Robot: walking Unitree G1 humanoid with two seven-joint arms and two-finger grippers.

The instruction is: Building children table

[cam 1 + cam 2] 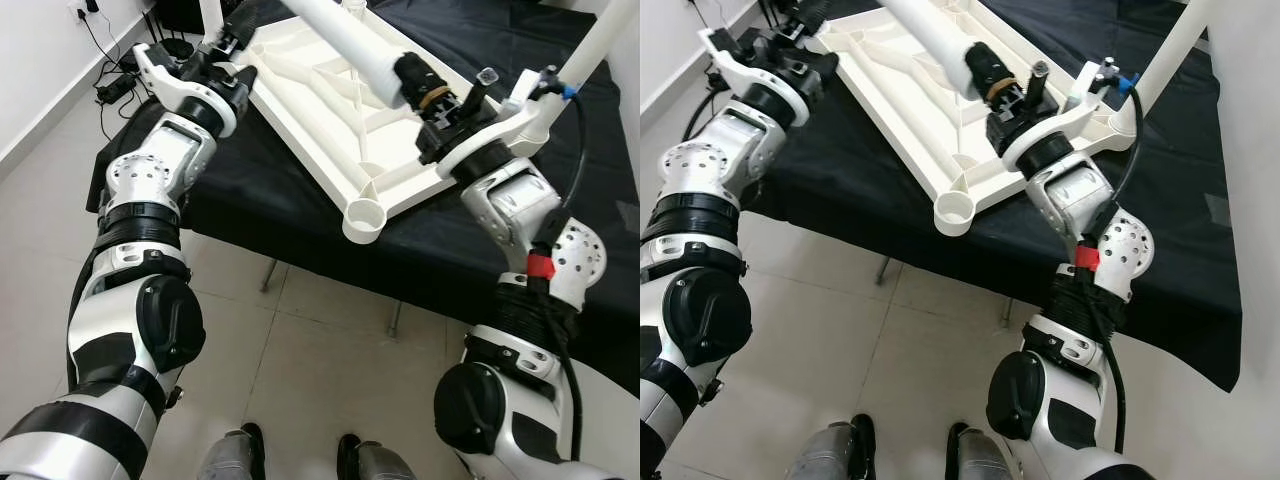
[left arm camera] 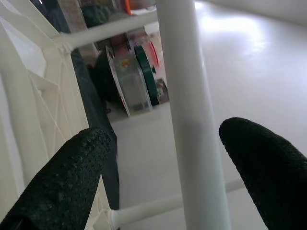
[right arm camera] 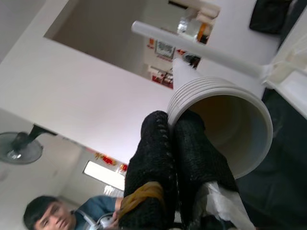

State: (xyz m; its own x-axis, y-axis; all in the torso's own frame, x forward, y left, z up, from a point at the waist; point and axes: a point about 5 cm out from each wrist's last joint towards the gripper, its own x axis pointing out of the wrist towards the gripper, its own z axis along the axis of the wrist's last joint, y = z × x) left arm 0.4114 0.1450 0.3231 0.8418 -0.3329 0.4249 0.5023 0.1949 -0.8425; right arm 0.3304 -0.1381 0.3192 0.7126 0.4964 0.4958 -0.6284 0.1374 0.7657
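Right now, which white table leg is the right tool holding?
The loose leg held above the upturned tabletop: the right tool pinches its open threaded rim. The other legs stand upright in their corner sockets.

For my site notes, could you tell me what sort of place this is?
Probably an indoor room of a home: pale tiled floor, cables by the white wall, and a dark-covered table carrying an upturned white children's tabletop.
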